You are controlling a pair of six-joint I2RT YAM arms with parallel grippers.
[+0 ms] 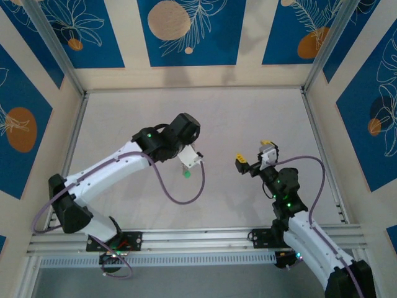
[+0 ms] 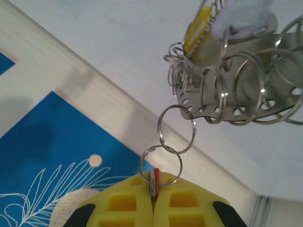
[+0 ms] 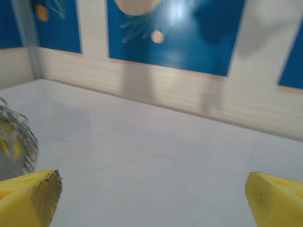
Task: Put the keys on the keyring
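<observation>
My left gripper [image 2: 154, 183] is shut on a thin metal key with a red tag [image 2: 155, 185], pinched between the yellow fingers. A small silvery ring [image 2: 160, 163] passes through the key and links to a second ring [image 2: 176, 128]. That ring hangs from the keyring bundle [image 2: 236, 92], a perforated metal plate carrying several larger wire rings, with a yellow tag [image 2: 195, 32] behind it. From above, the left gripper [image 1: 188, 158] is at the table's middle, with a green tag [image 1: 186, 174] just below it. My right gripper [image 1: 253, 155] [image 3: 151, 203] stands open and holds nothing, to the right of the bundle [image 3: 16, 142].
A purple cable [image 1: 186, 198] loops from the left arm over the near table. The white table [image 1: 248, 118] is walled by blue and cream panels and metal posts [image 1: 319, 56]. An aluminium rail [image 1: 198, 239] runs along the near edge.
</observation>
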